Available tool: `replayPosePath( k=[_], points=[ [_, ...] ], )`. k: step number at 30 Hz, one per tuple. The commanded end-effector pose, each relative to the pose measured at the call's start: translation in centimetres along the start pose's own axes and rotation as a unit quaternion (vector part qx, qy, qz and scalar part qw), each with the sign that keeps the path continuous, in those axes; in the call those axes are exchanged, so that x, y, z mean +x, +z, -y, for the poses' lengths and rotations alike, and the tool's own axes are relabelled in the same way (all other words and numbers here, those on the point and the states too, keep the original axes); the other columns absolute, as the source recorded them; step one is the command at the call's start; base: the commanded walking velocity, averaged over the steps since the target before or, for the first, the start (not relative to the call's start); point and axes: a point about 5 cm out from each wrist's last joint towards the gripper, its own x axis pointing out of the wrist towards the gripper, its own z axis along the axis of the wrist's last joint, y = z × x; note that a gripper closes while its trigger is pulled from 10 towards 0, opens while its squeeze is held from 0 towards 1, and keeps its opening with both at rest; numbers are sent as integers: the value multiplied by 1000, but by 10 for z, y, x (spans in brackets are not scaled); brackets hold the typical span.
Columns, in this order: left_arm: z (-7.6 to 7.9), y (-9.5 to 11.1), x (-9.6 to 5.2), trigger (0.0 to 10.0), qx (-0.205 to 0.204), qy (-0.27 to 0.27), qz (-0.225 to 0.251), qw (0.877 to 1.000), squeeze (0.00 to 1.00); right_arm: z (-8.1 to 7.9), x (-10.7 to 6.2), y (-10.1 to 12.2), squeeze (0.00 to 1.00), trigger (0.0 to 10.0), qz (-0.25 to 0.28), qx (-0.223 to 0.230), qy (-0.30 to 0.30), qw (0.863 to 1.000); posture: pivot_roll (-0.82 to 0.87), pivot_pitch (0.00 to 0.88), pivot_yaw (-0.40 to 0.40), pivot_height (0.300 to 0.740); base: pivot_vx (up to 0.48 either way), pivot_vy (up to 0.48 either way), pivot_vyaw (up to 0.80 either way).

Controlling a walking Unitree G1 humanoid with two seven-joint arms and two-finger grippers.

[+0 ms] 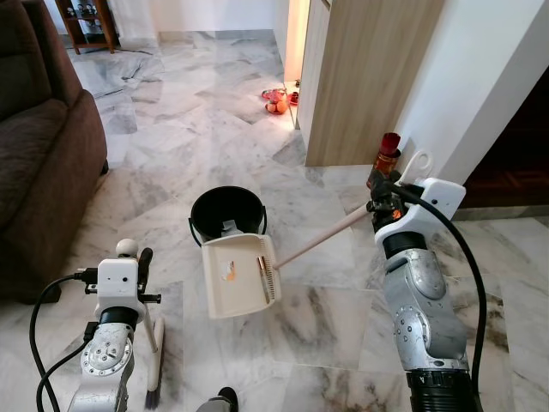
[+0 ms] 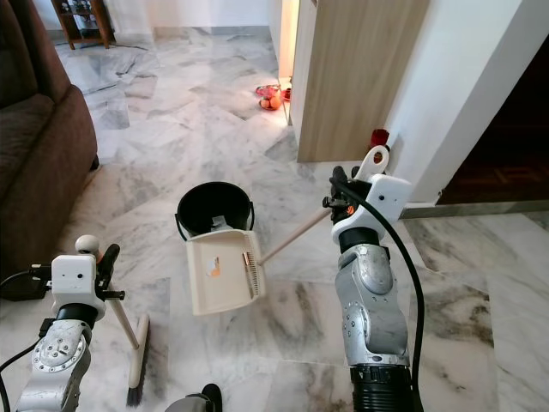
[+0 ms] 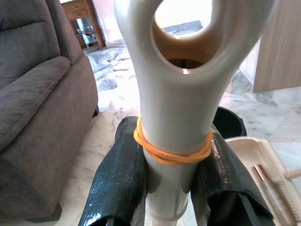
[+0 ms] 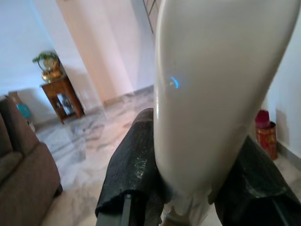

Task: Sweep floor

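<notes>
marble floor (image 1: 214, 120) | left fingers (image 3: 117, 188) clamp broom (image 1: 154, 343); right fingers (image 4: 136, 174) clamp dustpan (image 1: 238, 275) | no legible writing

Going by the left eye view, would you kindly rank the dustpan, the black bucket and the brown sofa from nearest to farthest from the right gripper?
From the right gripper, shut on the dustpan's handle:
1. dustpan, at the end of the handle it holds, to its left and lower, held off the floor.
2. black bucket, just beyond the pan, further left.
3. brown sofa, at the far left edge.
</notes>
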Motion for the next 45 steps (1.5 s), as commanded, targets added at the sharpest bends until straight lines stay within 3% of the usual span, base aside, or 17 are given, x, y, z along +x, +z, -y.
replayPosePath(
  k=[1,16,32,45],
  points=[
    [0,10,2,10000,4,2,23,1000,0,-12,6,29,0,10000,69,17,19,997,156,84,1,740,0,0,0],
    [-2,8,-4,10000,3,16,23,1000,0,-22,23,52,0,10000,118,39,21,992,150,52,-11,740,0,0,0],
    [-14,4,-8,10000,2,48,15,999,0,-23,23,51,0,10000,117,40,23,992,146,23,-5,740,176,0,77],
    [-13,5,-8,10000,-1,50,16,999,0,-24,23,50,0,10000,113,48,26,992,145,28,-5,740,273,0,103]
  ],
)
